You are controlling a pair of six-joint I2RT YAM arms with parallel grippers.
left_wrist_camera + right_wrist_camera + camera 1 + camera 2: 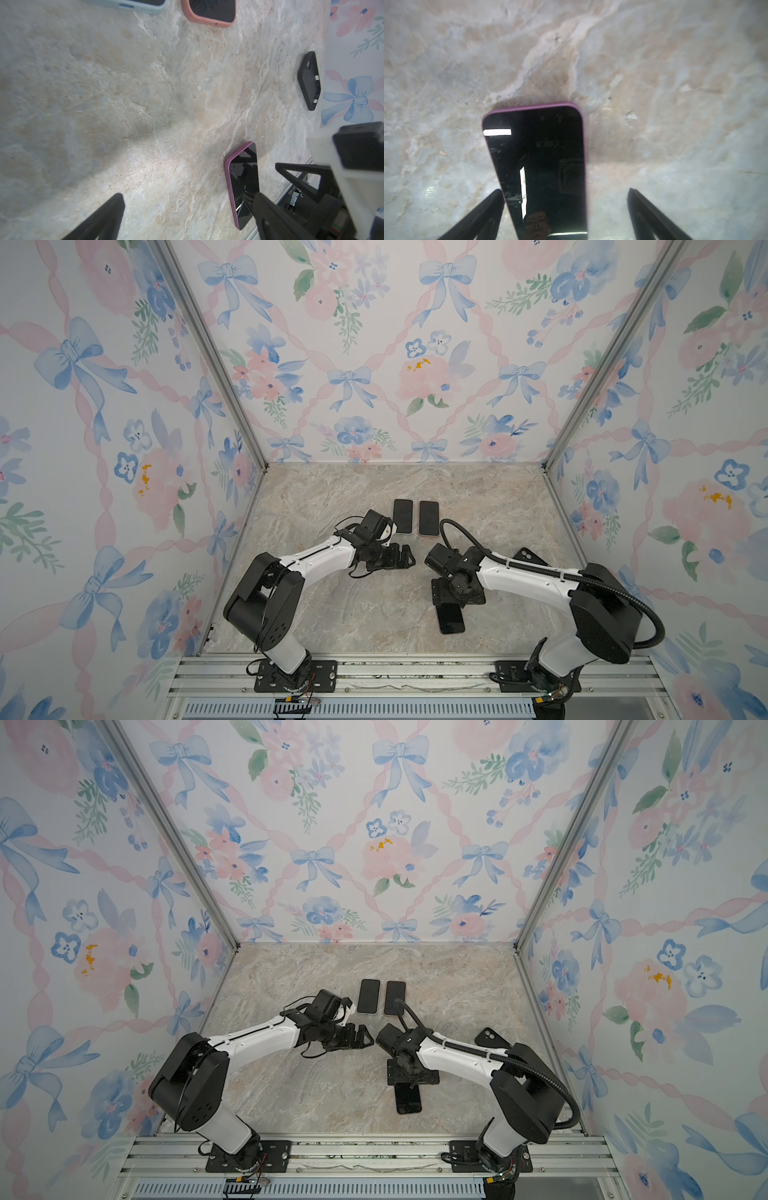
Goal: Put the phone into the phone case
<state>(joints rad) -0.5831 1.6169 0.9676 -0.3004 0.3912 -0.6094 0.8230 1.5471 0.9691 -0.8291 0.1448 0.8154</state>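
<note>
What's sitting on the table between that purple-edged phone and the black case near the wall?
Nothing. The left wrist view shows only bare marble table between the purple-edged phone and the black case.

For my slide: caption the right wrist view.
Open right tool flanks a purple-cased black-screened phone lying on the marble tabletop.

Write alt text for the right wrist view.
A purple-edged phone lies screen up on the marble tabletop, its dark glass catching reflections. The right gripper is open around the phone's near end, with one of its black fingers well clear of the phone and the other close beside its edge.
</note>
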